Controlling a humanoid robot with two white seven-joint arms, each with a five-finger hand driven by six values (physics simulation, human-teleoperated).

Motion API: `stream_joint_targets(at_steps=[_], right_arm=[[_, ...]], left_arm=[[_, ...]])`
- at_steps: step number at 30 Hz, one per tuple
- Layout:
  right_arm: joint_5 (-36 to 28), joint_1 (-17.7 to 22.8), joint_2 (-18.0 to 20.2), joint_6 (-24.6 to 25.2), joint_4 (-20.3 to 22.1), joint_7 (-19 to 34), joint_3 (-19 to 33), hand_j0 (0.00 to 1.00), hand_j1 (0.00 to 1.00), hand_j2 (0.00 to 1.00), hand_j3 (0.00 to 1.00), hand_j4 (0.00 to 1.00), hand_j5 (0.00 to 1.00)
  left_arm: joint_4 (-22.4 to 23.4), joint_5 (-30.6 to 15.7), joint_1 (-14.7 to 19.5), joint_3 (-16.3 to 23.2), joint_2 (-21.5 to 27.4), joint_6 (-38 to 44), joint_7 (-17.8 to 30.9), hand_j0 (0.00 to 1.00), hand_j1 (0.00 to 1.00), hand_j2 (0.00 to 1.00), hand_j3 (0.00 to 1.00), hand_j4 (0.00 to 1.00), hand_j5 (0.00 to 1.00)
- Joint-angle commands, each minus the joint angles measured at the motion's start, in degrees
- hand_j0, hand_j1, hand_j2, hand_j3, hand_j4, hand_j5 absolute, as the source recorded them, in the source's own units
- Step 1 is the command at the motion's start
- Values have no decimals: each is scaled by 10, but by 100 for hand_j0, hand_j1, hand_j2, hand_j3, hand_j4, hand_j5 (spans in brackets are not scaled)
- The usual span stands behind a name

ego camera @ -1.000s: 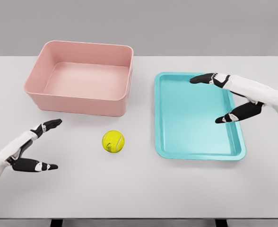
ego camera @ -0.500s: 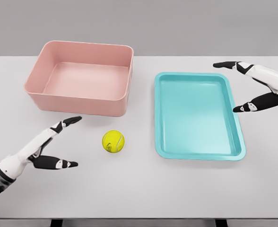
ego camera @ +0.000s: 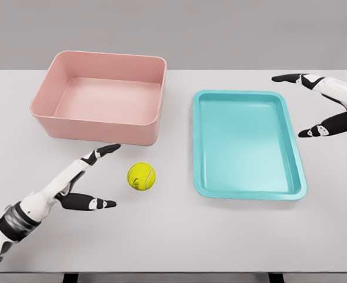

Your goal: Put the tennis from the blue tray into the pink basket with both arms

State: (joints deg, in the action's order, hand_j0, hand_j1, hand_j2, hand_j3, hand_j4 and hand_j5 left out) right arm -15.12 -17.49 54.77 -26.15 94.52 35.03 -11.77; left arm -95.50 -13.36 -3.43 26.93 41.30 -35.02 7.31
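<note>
**Q:** Yellow felt — where does it sit?

**A:** Yellow, fuzzy, round: the tennis ball [ego camera: 141, 175] rests on the bare table [ego camera: 173, 236], a smooth matte pale-grey slab. It lies near the middle of the surface, between the front wall of the pink basket [ego camera: 100, 127] and the table's near edge, just beside the left rim of the blue tray [ego camera: 247, 191] but apart from it. It is not in the tray.

**Q:** The containers?

**A:** Basket: glossy pink plastic, rectangular, rounded corners, deep sloping walls, toward the far-left corner of the table. Tray: shallow teal plastic rectangle, rounded corners, low raised lip, right of centre.

**Q:** Your left hand?

**A:** My left hand [ego camera: 82, 186] reaches in from the near-left corner, white segmented shell with black fingertips. Fingers spread apart, thumb low and forefinger high, the gap facing the ball. Holding nothing; not touching the ball.

**Q:** Right hand?

**A:** My right hand [ego camera: 324, 106] hovers by the table's right edge, beyond the tray's far-right corner. Fingers splayed wide, black tips pointing left, nothing between them.
</note>
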Motion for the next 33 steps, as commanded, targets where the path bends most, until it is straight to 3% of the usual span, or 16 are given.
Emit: stream_joint_targets(at_steps=[1,9,18,23,33], right_arm=[[-3,1,1,-2,9,0,-1,100,100,100,100,100,100],[-5,14,-2,0,38,0,3,100,100,100,100,100,100],[-1,33,7,-2,33,0,9,100,100,100,100,100,100],[3,43,3,0,32,0,7,100,100,100,100,100,100],[6,55,-3,1,37,0,4,100,100,100,100,100,100]], left_arm=[[0,-6,0,3,-3,0,0,100,100,100,100,100,100],[2,-7,11,8,-30,0,-1,100,100,100,100,100,100],[6,-9,17,17,-48,42,-1,100,100,100,100,100,100],[5,-50,18,26,-47,85,-1,99,99,99,99,99,99],[7,-41,35,52,-52,104,-2,100,100,100,100,100,100]])
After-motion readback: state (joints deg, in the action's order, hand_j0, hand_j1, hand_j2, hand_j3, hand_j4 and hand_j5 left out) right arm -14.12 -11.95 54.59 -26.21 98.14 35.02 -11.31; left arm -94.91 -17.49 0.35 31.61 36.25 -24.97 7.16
